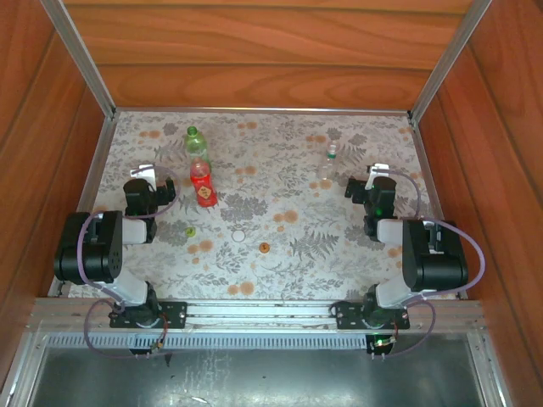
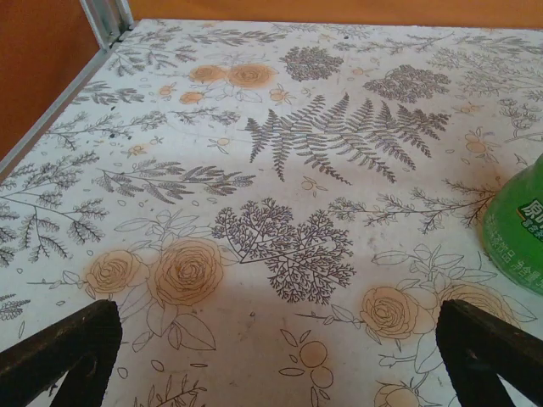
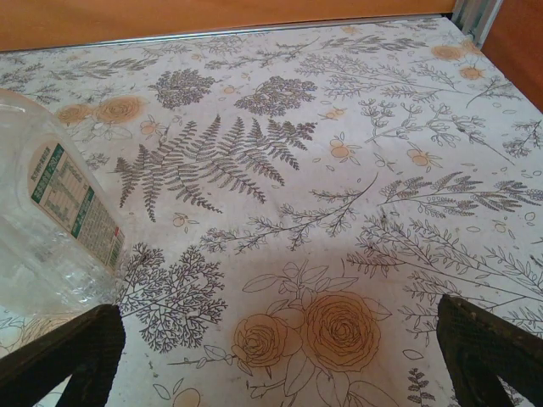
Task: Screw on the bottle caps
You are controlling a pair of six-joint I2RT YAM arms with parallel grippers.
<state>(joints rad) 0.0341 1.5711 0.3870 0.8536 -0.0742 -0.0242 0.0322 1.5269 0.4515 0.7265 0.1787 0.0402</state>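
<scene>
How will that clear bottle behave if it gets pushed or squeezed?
The clear bottle looks empty, so it is probably light and would likely slide or tip at a small push. Its thin see-through wall may well dent under a firm squeeze, and the smooth plastic could slip in a loose grip.

in the left wrist view the green bottle (image 2: pixel 519 229) is cut off by the right edge, with just a curved piece of its labelled side showing, and the left gripper (image 2: pixel 271 360) is cropped by the bottom edge to two dark fingertips. in the right wrist view the clear bottle (image 3: pixel 53 225) runs off the left edge, its label print too small to read, and the right gripper (image 3: pixel 271 360) is cropped likewise. from above, the green cap (image 1: pixel 190 230), white cap (image 1: pixel 238 236) and orange cap (image 1: pixel 264 247) are mere specks, and which way up they lie cannot be told.
</scene>
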